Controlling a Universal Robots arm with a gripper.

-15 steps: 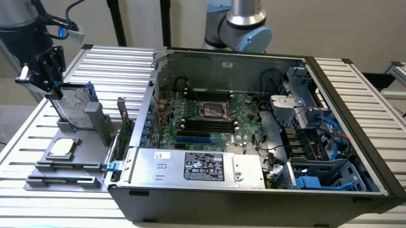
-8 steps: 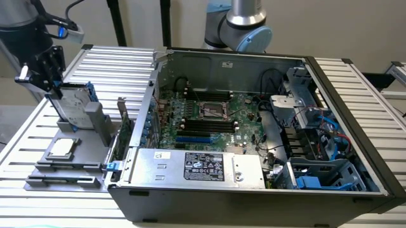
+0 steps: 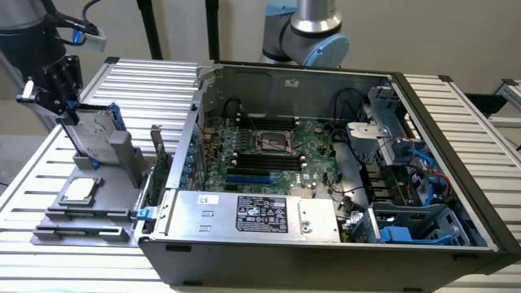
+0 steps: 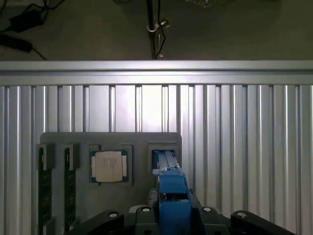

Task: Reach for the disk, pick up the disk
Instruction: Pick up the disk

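- The bench (image 3: pixel 456 116) carries the open case (image 3: pixel 326 256) across its middle. The tray (image 3: pixel 49 233) sits against the case's side, toward the bench edge on the exterior view's left.
- The case wall stands just beside the tray, so there is little sideways room there. Above the tray and toward the bench edge it looks open.
- The disk (image 3: pixel 91 131) stands on edge in the tray's slot, leaning a little, blue frame uppermost. Its lower end looks seated, so I judge it not yet lifted.
- My gripper (image 3: pixel 55 101) is at the disk's top edge, so the reach looks done. It has clamped the disk.
- The chip (image 3: pixel 79 190) lies flat in its tray pocket, near the disk's foot.
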